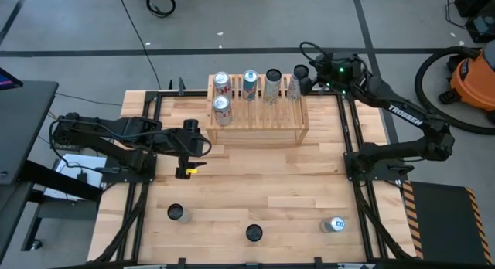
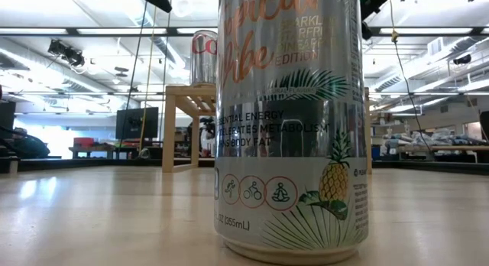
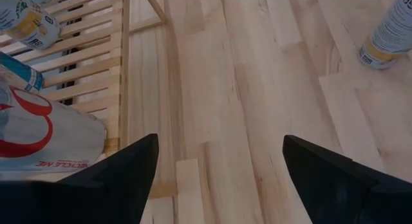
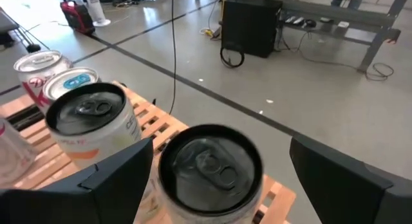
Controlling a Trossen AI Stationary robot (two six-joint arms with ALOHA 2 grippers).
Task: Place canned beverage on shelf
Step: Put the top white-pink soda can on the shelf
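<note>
The light-wood shelf (image 1: 259,118) stands at the table's far middle, with several cans upright on its slatted top. My right gripper (image 1: 303,77) is open at the shelf's far right corner. Its fingers stand on either side of a dark-topped can (image 4: 209,166), the rightmost can in the back row (image 1: 294,86); I see no touch. My left gripper (image 1: 193,145) is open and empty above the tabletop, just off the shelf's near left corner. In the left wrist view (image 3: 215,179) a red-and-white can (image 3: 29,127) on the slats shows beside it.
Two cans stand upright near the table's front edge (image 1: 175,213) (image 1: 254,233). A third can (image 1: 334,224) is at the front right. The middle one fills the low view (image 2: 290,121). A small yellow thing (image 1: 190,171) is on my left gripper's finger. Bare tabletop lies between shelf and front cans.
</note>
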